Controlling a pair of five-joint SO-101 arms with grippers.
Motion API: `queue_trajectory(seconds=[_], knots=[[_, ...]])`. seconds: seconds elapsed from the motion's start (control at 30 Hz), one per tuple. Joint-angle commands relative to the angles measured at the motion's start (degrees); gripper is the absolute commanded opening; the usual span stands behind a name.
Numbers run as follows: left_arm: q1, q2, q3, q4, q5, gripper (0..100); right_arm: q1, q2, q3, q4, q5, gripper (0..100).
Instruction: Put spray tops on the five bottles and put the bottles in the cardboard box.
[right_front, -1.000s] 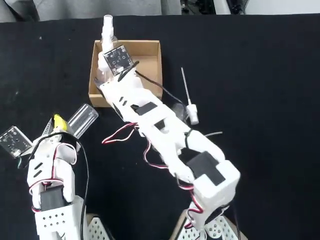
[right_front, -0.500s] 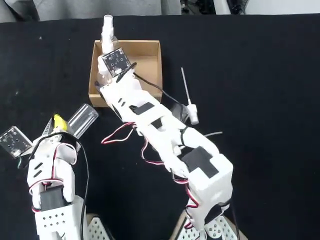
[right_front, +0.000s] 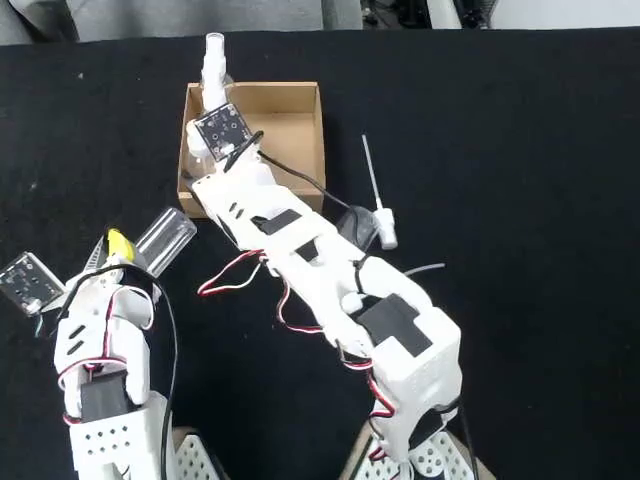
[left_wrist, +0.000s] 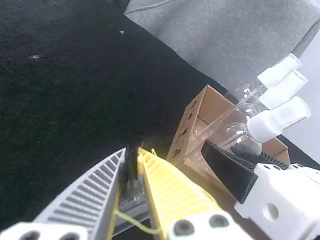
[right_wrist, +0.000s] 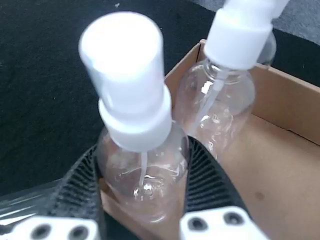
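My right gripper (right_wrist: 142, 165) is shut on a clear bottle (right_wrist: 137, 185) with a white spray top (right_wrist: 125, 65), held upright at the near left corner of the cardboard box (right_front: 300, 110). Inside the box a second capped bottle (right_wrist: 220, 100) stands close behind it. In the left wrist view three white spray tops (left_wrist: 280, 120) cluster at the box (left_wrist: 192, 125). My left gripper (left_wrist: 131, 150) sits at the table's near left (right_front: 108, 250), fingers together. An uncapped clear bottle (right_front: 166, 238) lies right beside it.
A loose spray top with its long tube (right_front: 383, 225) lies on the black cloth right of the box, close to my right arm (right_front: 320, 270). Another thin tube (right_front: 430, 268) pokes out beside that arm. The table's right half is open cloth.
My right arm has come down slightly with the capped bottle, still at the box's left near corner. The left arm and the lying bottle stayed put.
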Motion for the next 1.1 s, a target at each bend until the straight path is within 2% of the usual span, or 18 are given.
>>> queue_trajectory(seconds=[0.0, 0.23, 0.97, 1.07], knots=[[0.6, -0.3, 1.3, 0.3, -0.6, 3, -1.4, -0.7, -3.4, -1.2, -0.5, 2.1], [0.6, -0.3, 1.3, 0.3, -0.6, 3, -1.4, -0.7, -3.1, -1.1, -0.6, 13.6], [0.5, -0.3, 1.3, 0.3, -0.6, 3, -1.5, -0.7, -3.0, -1.1, -0.4, 14.5], [0.5, -0.3, 1.3, 0.3, -0.6, 3, -1.5, -0.7, -2.9, -1.1, -0.6, 22.0]])
